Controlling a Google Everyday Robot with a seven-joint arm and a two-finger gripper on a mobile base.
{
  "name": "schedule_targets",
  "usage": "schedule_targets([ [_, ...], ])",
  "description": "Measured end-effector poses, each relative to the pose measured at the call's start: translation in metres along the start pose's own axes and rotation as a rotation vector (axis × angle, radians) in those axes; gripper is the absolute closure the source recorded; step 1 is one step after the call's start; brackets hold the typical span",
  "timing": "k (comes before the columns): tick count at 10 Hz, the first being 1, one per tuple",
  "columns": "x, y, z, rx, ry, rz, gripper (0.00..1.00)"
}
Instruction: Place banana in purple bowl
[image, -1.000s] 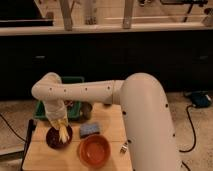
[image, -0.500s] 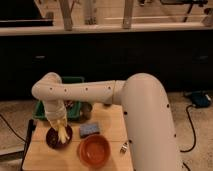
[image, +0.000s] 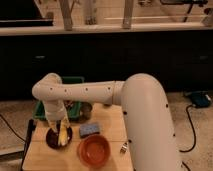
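Observation:
The purple bowl is a small dark round bowl at the left of the wooden table. The pale yellow banana stands nearly upright with its lower end inside the bowl. My gripper is directly above the bowl at the end of the white arm, at the banana's upper end. The arm hides part of the bowl's far rim.
A bright orange bowl sits right of the purple bowl. A blue-grey sponge lies behind it. A green bin stands at the table's back left. A small white item lies near the right edge.

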Motion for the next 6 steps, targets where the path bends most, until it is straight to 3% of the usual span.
schedule_targets([
  [6,-0.0031,0.0011,0.0043,0.017,-0.013,0.014,0.20],
])
